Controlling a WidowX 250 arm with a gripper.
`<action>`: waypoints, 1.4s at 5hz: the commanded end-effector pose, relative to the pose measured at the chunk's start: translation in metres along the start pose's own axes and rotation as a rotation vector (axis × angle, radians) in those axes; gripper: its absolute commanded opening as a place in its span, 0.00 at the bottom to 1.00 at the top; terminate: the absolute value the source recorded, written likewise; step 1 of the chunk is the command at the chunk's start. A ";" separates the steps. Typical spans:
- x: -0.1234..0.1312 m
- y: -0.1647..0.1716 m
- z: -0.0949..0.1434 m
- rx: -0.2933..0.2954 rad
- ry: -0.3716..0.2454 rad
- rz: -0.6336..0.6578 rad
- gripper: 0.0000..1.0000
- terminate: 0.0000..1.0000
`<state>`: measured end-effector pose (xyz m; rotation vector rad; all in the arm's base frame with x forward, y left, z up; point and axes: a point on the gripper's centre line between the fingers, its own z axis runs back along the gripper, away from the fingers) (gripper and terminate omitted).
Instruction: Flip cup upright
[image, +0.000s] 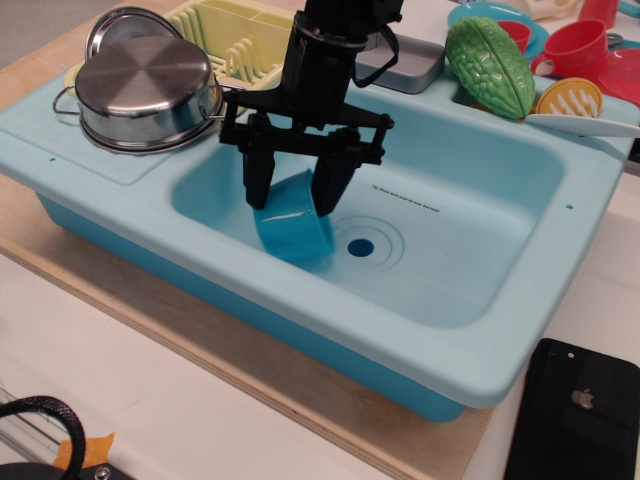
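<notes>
The turquoise-blue cup lies tilted on its side on the floor of the pale blue sink, left of the drain. My black gripper comes down from above and straddles the cup's upper part. Its left finger and right finger press against the cup's two sides, so the gripper is shut on the cup. The cup's rim is partly hidden behind the fingers. The cup still rests on the sink floor.
A steel pot sits on the sink's left counter, with a yellow dish rack behind it. A green vegetable, a red handled cup and a yellow item are at the back right. A black phone lies at the front right.
</notes>
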<state>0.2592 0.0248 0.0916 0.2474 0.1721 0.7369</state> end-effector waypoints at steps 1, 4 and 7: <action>0.003 0.001 0.005 -0.024 -0.016 0.009 0.00 0.00; 0.005 -0.013 0.023 -0.244 -0.180 -0.096 0.00 0.00; 0.010 -0.013 0.016 -0.329 -0.153 -0.103 1.00 1.00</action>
